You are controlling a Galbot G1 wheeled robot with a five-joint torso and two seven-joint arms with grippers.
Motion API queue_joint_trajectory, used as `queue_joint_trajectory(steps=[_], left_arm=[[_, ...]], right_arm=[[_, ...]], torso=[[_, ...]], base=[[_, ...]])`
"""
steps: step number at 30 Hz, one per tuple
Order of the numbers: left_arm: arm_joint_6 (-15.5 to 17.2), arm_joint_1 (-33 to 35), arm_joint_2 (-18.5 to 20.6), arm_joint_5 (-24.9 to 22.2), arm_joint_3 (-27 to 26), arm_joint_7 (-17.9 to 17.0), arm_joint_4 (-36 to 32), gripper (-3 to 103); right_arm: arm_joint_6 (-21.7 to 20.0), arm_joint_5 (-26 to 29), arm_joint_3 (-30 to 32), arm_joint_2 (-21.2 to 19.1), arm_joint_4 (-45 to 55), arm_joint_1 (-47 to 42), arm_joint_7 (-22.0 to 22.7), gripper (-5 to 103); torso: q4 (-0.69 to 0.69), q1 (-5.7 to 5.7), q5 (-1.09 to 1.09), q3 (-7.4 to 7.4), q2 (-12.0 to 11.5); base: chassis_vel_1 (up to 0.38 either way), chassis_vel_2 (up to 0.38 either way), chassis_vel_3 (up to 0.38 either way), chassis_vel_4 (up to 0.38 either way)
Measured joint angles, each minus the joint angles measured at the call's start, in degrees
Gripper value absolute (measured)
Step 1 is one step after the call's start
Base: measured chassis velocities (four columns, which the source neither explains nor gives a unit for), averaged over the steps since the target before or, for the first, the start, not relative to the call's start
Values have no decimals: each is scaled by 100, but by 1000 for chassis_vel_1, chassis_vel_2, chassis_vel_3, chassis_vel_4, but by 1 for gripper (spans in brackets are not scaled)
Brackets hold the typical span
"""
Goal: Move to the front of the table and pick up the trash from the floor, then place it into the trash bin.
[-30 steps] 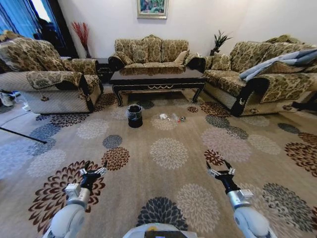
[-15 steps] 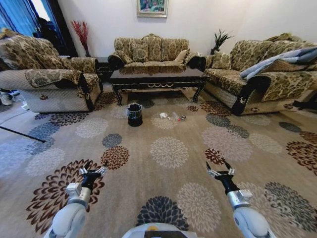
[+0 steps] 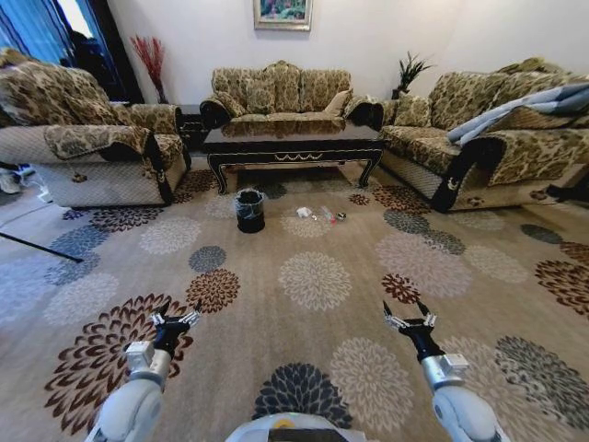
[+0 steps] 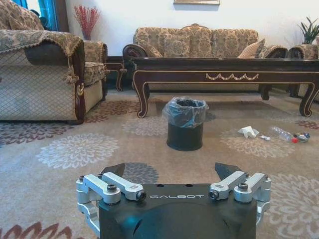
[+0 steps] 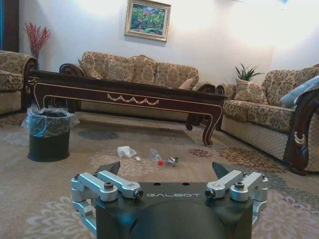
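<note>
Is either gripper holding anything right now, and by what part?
Nothing is held. The left gripper and right gripper are open, far short of the trash on the floor.

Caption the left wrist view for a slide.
Open left gripper faces the bag-lined trash bin before the coffee table, trash on the carpet beside it.

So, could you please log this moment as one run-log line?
phase: approach | left pincer: open, empty | right pincer: open, empty | trash: on carpet, right of trash bin, before coffee table
</note>
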Motion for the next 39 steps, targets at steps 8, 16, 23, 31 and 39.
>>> queue_joint_trajectory(steps=[8, 16, 23, 31, 39], left_arm=[[-13, 9, 0, 7, -4, 8, 0, 100], [-36, 25, 3, 18, -9, 21, 0, 100], [-35, 20, 27, 47, -7, 11, -8, 100], [-42, 25, 52, 64, 2, 1, -23, 100], [-142, 132, 91, 73, -74, 33, 36, 100]], right_arm=[[3, 61, 15, -9, 27, -6, -9, 100], [13, 6, 30, -33, 35, -29, -41, 100], [11, 0, 61, -75, 51, -36, -73, 100], [8, -10, 61, -69, 69, -36, -93, 100], [41, -39, 71, -41, 39, -60, -122, 100]], torso=[[0, -55, 0, -162, -218], [0, -96, 0, -299, -396], [0, -118, 0, -424, -541], [0, -141, 0, -587, -735], [-1, -142, 0, -754, -912]], base=[[0, 0, 0, 0], [0, 0, 0, 0], [0, 0, 0, 0], [0, 0, 0, 0], [0, 0, 0, 0]])
